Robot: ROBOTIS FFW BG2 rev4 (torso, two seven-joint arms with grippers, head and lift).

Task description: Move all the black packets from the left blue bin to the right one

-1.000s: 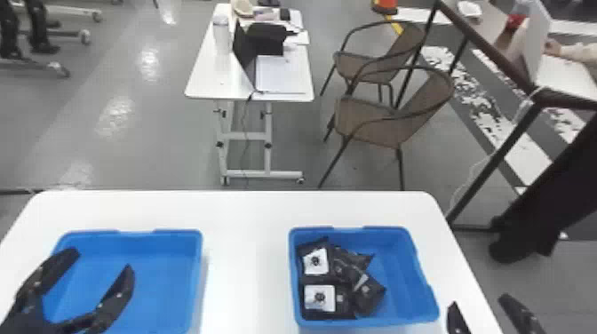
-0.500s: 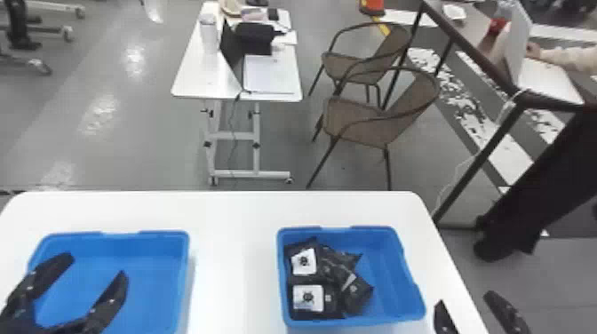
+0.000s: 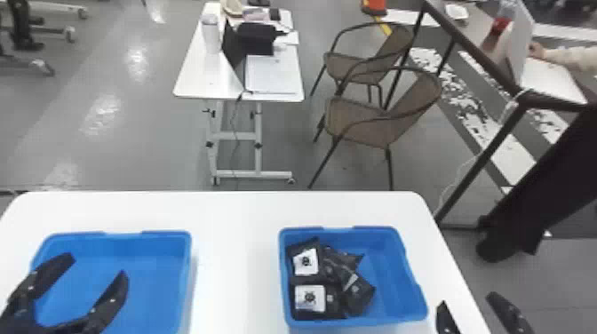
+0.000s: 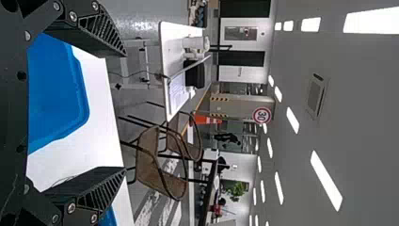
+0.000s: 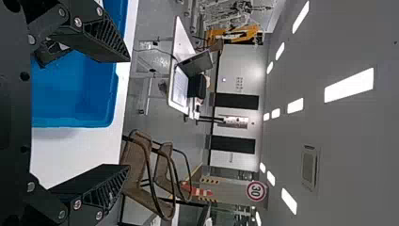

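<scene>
In the head view my left gripper (image 3: 95, 277) stands open over the left blue bin (image 3: 146, 251), with no packet between its fingers or visible in that bin. Several black packets (image 3: 337, 271), two with white labels, lie heaped on the left side of the right blue bin (image 3: 395, 284). My right gripper (image 3: 466, 300) is open beside the right bin, near the table's right edge. The left wrist view has the left gripper (image 4: 124, 110) spread wide and empty. Equally wide apart are the fingers of the right gripper (image 5: 129, 113) in the right wrist view, with a packet (image 5: 47, 54) partly behind one.
Both bins stand on a white table (image 3: 235, 266) with a gap between them. Beyond it are a small white table (image 3: 213, 80), two brown chairs (image 3: 364, 120) and a dark-framed desk (image 3: 479, 53); a person's hand rests by a laptop there.
The head view has shifted slightly, so bins and room sit a little farther left than a second ago, then nearly steady. Both grippers stay open, and the packets lie as before.
</scene>
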